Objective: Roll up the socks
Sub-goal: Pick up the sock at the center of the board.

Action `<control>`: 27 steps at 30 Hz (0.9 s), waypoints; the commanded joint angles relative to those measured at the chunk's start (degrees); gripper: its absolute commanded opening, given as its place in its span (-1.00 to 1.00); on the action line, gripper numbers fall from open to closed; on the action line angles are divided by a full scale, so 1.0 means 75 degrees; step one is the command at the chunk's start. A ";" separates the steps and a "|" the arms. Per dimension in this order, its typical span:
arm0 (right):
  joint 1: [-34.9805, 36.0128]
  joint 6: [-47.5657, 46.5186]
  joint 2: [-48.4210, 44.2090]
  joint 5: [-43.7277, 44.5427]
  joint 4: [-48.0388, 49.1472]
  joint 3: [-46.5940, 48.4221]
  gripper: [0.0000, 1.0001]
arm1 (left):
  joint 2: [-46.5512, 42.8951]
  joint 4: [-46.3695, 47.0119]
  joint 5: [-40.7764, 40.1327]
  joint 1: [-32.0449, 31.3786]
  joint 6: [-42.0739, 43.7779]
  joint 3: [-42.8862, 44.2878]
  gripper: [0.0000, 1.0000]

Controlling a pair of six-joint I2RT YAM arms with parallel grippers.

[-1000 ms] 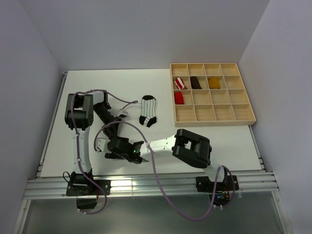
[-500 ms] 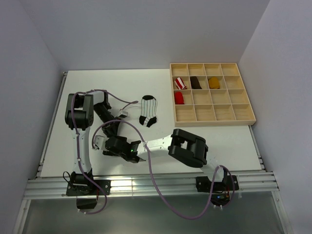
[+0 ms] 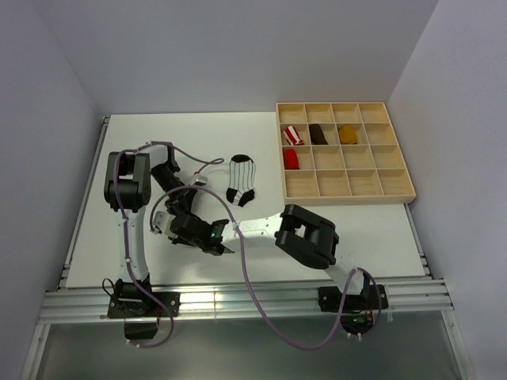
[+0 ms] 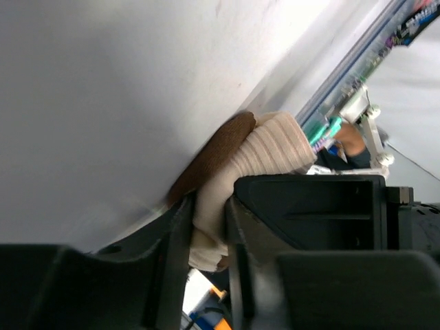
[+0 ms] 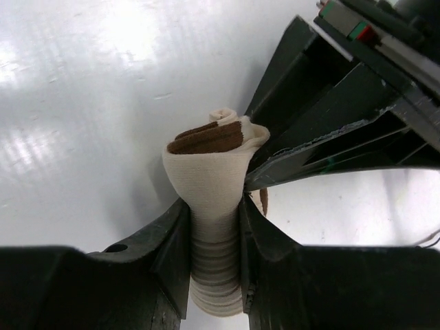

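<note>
The cream sock [image 5: 210, 172], with a brown band, is rolled into a tight bundle. My right gripper [image 5: 214, 230] is shut on its ribbed part, squeezing it between both fingers. My left gripper [image 4: 206, 230] is shut on the same cream sock [image 4: 265, 148] from the opposite side; its dark fingers [image 5: 309, 103] show in the right wrist view. In the top view the left gripper [image 3: 181, 212] and the right gripper [image 3: 176, 229] meet at the table's front left and hide this sock. The white sock with black stripes [image 3: 240, 180] lies flat and untouched at mid-table.
A wooden compartment tray [image 3: 345, 202] stands at the back right. It holds a red-and-white striped bundle [image 3: 294, 133], a red bundle [image 3: 291, 159], a dark brown bundle [image 3: 318, 134] and a mustard bundle [image 3: 348, 134]. The table's front edge and rail lie in front of the grippers.
My right gripper has gone from wide open to shut on the cream sock. Both grippers have shifted slightly away from the front edge. The striped sock has not moved.
</note>
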 commanded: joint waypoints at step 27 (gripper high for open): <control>-0.1617 0.2337 0.0103 -0.2777 -0.2139 0.0609 -1.00 | -0.1845 0.1107 0.1684 0.1700 -0.0619 0.2648 -0.47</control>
